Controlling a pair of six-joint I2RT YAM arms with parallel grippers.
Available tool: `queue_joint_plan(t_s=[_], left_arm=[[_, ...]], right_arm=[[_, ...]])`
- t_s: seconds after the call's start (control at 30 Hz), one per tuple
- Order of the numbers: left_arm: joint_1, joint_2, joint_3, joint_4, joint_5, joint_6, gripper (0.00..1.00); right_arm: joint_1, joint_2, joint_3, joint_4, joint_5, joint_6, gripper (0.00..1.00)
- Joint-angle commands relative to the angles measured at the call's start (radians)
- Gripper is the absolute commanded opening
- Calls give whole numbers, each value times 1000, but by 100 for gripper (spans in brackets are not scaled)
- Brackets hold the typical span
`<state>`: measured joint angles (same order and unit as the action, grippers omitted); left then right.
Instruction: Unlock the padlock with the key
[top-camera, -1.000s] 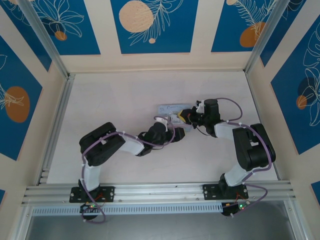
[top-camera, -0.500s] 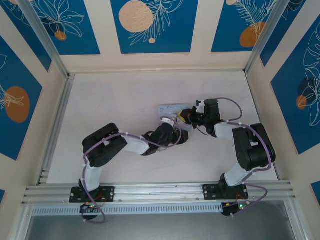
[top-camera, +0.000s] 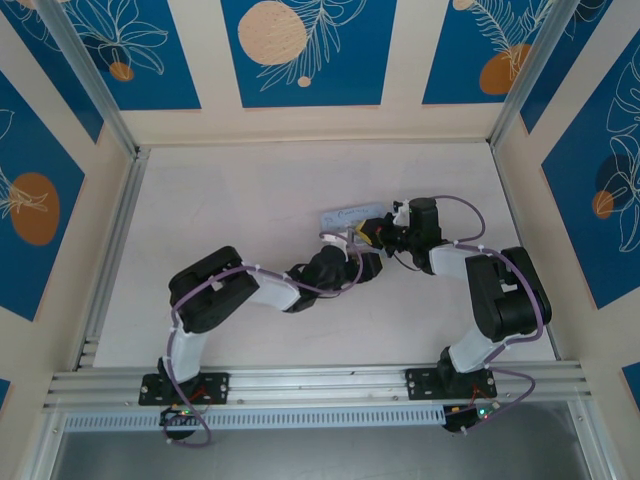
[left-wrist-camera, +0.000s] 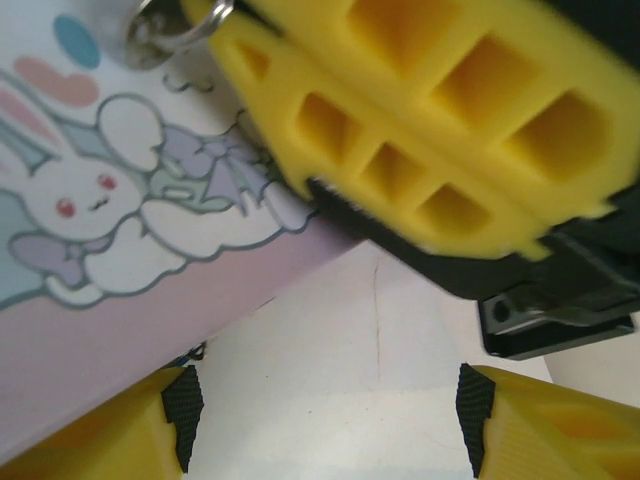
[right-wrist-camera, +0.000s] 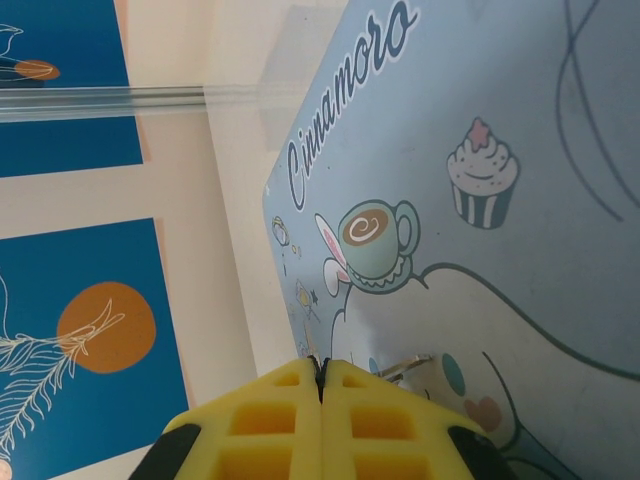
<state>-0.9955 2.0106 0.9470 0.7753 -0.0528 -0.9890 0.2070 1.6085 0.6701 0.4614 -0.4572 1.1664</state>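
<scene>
Starting at the left gripper (left-wrist-camera: 325, 412): its two yellow fingers (left-wrist-camera: 110, 430) stand well apart at the bottom corners of the left wrist view. Between them are bare table (left-wrist-camera: 380, 370) and the lower edge of the tin box (left-wrist-camera: 120, 330). In the top view this gripper (top-camera: 357, 262) sits just in front of the tin box (top-camera: 340, 214), close to the right gripper (top-camera: 370, 236). The right gripper (right-wrist-camera: 320, 385) has its fingers pressed flat together, with a thin seam between the pads. From the left wrist camera those fingers (left-wrist-camera: 420, 120) hang over the lid, just beside the printed white rabbit (left-wrist-camera: 80, 200). A small silver metal ring (left-wrist-camera: 150, 28) lies on the lid against the right gripper's fingertip; the right wrist view has the same ring (right-wrist-camera: 408, 367) emerging beside the closed fingers. Whether the fingers pinch it cannot be told, nor whether it belongs to the key or the padlock, both too small to identify. Lid lettering (right-wrist-camera: 345, 95) reads "Cinnamoro".
</scene>
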Motion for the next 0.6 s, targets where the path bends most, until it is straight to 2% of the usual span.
queue_joint_plan(t_s=[0.0, 0.23, 0.57], left_arm=[[-9, 18, 0, 22, 0, -15, 69], [-6, -78, -19, -110, 2, 80, 74], [18, -232, -95, -249, 3, 139, 84]], right_arm=[[-10, 11, -20, 16, -33, -10, 0], [-35, -5, -7, 25, -57, -2, 0], [-154, -90, 125, -116, -34, -32, 0]])
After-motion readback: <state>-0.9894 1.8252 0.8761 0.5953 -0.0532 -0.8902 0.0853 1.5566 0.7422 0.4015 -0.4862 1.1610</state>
